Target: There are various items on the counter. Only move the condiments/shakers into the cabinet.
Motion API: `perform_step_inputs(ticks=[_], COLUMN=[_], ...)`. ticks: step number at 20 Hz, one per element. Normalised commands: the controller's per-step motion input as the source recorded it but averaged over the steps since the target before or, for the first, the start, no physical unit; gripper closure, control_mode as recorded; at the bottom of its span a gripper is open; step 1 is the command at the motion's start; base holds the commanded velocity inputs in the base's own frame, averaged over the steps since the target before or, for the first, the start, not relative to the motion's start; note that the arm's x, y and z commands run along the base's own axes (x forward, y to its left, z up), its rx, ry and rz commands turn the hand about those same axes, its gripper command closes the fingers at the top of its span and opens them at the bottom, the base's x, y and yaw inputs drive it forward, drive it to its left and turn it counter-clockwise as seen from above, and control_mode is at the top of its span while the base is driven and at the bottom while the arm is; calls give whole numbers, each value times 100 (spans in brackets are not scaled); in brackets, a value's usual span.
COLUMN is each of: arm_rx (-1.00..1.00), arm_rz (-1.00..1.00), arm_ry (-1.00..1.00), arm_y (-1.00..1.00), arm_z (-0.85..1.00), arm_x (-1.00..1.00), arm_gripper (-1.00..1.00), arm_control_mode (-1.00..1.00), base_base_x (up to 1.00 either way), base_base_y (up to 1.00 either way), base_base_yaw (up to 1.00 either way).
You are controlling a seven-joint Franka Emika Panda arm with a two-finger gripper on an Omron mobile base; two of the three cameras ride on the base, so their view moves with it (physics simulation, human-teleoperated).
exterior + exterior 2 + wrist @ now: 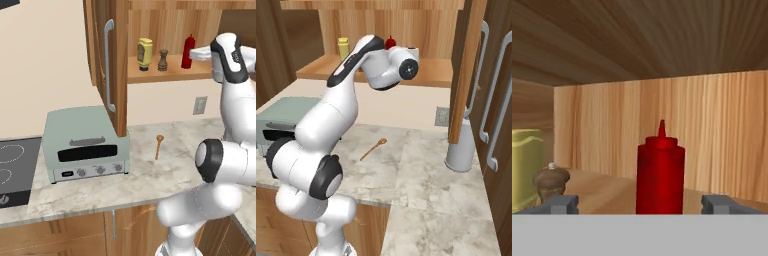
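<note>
Red squeeze bottle (660, 175) upright, nozzle up

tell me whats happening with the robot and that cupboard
The white arm reaches up into the open cabinet. Its gripper is open, fingers either side of the red squeeze bottle, which stands upright on the shelf. The yellow bottle and the brown shaker stand on the same shelf to its left. The wooden spoon lies on the counter, so all three condiments look put away.
</note>
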Motion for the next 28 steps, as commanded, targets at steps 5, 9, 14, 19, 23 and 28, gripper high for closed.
perform_step_inputs(ticks=[5,9,14,19,23,28], arm_rx=[0,-2,-2,0,0,-5], arm_rz=[-4,-3,-2,0,0,-2], arm_ry=[-5,-7,-9,-6,-8,-22], arm_y=[0,40,59,52,68,72], arm_z=[-21,-60,-47,-26,-15,-1], arm_x=[-100,-100,-100,-100,-100,-100], arm_gripper=[-100,-100,-100,-100,-100,-100], arm_control_mode=[-100,-100,-100,-100,-100,-100], base_base_x=[0,0,0,0,0,0], base_base_y=[0,0,0,0,0,0], base_base_yaw=[0,0,0,0,0,0])
